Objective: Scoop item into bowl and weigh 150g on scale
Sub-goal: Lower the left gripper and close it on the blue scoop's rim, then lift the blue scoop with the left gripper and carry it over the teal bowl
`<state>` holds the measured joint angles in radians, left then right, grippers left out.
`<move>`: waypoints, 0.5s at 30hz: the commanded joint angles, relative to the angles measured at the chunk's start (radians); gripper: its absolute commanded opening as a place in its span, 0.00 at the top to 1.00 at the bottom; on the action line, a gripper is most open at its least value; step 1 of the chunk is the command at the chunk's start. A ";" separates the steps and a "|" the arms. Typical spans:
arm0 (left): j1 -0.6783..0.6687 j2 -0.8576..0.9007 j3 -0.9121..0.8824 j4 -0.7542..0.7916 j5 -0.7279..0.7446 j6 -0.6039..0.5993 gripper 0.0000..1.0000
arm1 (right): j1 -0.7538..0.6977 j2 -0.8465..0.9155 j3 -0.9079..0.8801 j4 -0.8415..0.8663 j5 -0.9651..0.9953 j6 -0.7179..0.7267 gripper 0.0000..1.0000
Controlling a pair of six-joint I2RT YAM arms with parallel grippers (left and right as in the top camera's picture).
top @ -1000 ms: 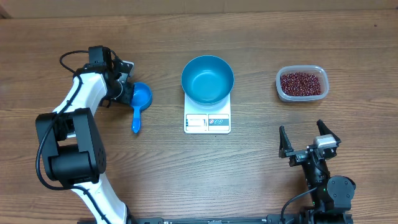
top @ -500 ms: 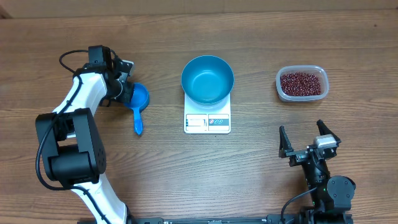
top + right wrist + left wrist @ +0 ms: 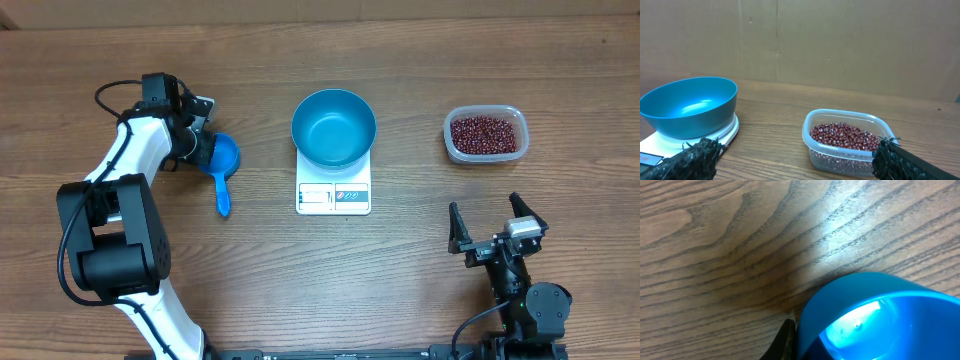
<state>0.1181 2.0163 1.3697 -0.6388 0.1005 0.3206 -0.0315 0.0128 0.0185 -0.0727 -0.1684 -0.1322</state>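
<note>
L tool [image 3: 207, 148] pinching scoop [image 3: 227, 160] rim, handle pts to near edge; R tool [image 3: 487, 212] spread.

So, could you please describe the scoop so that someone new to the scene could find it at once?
Start at the white scale in the middle of the table, with the blue bowl on it. To its left lies the scoop, its cup gripped by the left arm's fingers. It matches the bowl's blue but is far smaller and has a straight handle.

Glossy plastic bowl [image 3: 334, 128], wood-grain table [image 3: 300, 280]
</note>
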 commanded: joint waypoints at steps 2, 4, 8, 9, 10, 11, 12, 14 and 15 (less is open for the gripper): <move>-0.001 0.010 0.061 -0.037 0.000 -0.089 0.96 | -0.003 -0.010 -0.010 0.003 -0.005 -0.015 0.00; -0.001 0.010 0.103 -0.072 0.000 -0.120 0.96 | -0.003 -0.010 -0.010 0.003 -0.005 -0.015 0.00; -0.001 0.010 0.211 -0.174 0.000 -0.190 0.96 | -0.003 -0.010 -0.010 0.003 -0.005 -0.015 0.00; -0.001 0.010 0.240 -0.201 0.000 -0.212 0.96 | -0.003 -0.010 -0.010 0.003 -0.005 -0.015 0.00; -0.001 0.010 0.281 -0.238 0.000 -0.241 0.96 | -0.003 -0.010 -0.010 0.003 -0.005 -0.015 0.00; -0.001 0.010 0.310 -0.263 0.000 -0.262 0.96 | -0.003 -0.010 -0.010 0.003 -0.005 -0.015 0.00; -0.001 0.010 0.336 -0.284 0.000 -0.281 0.96 | -0.003 -0.010 -0.010 0.003 -0.005 -0.015 0.00; -0.001 0.010 0.392 -0.328 0.000 -0.320 0.96 | -0.003 -0.010 -0.010 0.003 -0.005 -0.015 0.00; -0.001 0.010 0.415 -0.348 0.000 -0.336 0.96 | -0.003 -0.010 -0.010 0.003 -0.005 -0.015 0.00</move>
<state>0.1181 2.0167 1.7020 -0.9516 0.0998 0.0856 -0.0315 0.0128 0.0185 -0.0727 -0.1684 -0.1326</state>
